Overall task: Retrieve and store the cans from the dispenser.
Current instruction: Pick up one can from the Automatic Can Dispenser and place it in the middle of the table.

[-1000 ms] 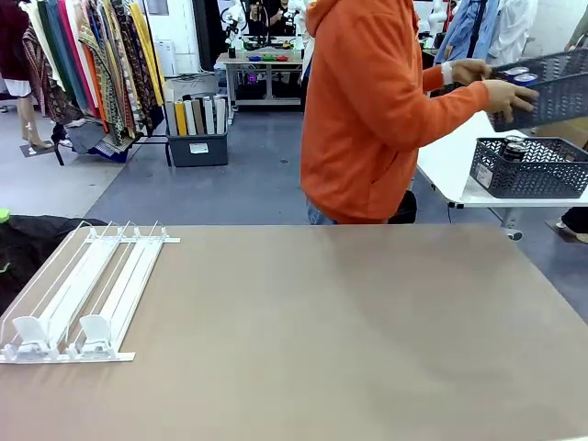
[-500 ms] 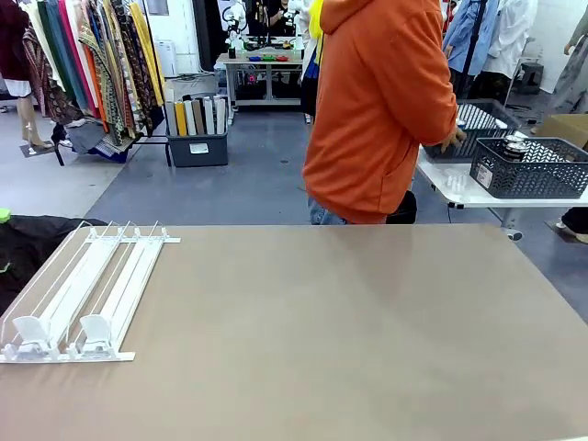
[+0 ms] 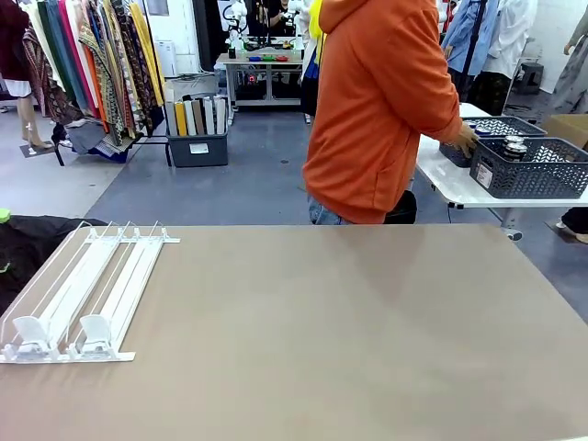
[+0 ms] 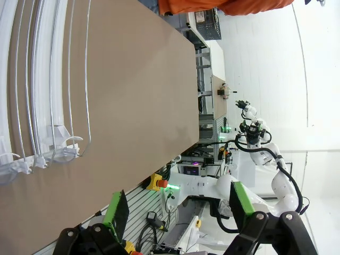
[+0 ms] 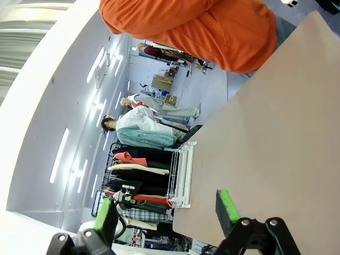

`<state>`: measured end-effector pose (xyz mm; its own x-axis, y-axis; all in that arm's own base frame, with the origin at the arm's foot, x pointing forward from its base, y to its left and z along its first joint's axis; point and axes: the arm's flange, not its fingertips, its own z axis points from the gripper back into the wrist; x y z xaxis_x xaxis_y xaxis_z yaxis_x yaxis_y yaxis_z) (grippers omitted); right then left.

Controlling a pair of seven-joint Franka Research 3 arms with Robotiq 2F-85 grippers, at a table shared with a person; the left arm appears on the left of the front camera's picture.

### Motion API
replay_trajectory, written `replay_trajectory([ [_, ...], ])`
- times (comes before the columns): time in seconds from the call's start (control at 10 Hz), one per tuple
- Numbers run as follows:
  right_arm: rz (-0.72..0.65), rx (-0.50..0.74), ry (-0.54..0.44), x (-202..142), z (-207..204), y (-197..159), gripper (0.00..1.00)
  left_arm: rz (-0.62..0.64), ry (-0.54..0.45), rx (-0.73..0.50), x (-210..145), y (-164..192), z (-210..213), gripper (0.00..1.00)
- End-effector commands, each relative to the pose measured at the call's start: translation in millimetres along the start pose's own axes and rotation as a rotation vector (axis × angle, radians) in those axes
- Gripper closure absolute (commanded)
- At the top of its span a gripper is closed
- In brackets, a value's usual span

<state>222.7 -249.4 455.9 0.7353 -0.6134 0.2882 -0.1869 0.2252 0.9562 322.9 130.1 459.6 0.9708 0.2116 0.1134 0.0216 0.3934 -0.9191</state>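
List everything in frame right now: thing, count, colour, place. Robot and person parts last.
dispenser: one, white with thin wire dividers and pusher tabs, left part of the table, lanes hold no cans
table: one, tan top, between robot and person
mesh baskets: two, dark grey, on the white side table at far right
cans: a few silver tops, in the nearer basket; exact count unclear
black cloth: one, off the table's left edge
person: one, orange hoodie, far side, turned toward the baskets, hand at the farther basket
left gripper: black, green pads, open, holding nothing
right gripper: black, green pads, open, holding nothing
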Motion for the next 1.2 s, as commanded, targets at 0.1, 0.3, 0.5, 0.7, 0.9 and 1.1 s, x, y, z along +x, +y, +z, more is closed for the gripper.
replay_trajectory([
  [0.1, 0.015, 0.011, -0.007, 1.5, -0.9, 1.3, 0.0, -0.018, -0.001, -0.012, -1.4, 0.6, 0.0, 0.0],
  [0.3, 0.015, 0.011, -0.007, 1.5, -0.9, 1.3, 0.0, -0.018, -0.001, -0.012, -1.4, 0.6, 0.0, 0.0],
  [0.5, 0.015, 0.011, -0.007, 1.5, -0.9, 1.3, 0.0, -0.018, -0.001, -0.012, -1.4, 0.6, 0.0, 0.0],
  [0.7, 0.015, 0.011, -0.007, 1.5, -0.9, 1.3, 0.0, -0.018, -0.001, -0.012, -1.4, 0.6, 0.0, 0.0],
  [0.9, 0.015, 0.011, -0.007, 1.5, -0.9, 1.3, 0.0, -0.018, -0.001, -0.012, -1.4, 0.6, 0.0, 0.0],
  [1.1, 0.015, 0.011, -0.007, 1.5, -0.9, 1.3, 0.0, -0.018, -0.001, -0.012, -1.4, 0.6, 0.0, 0.0],
])
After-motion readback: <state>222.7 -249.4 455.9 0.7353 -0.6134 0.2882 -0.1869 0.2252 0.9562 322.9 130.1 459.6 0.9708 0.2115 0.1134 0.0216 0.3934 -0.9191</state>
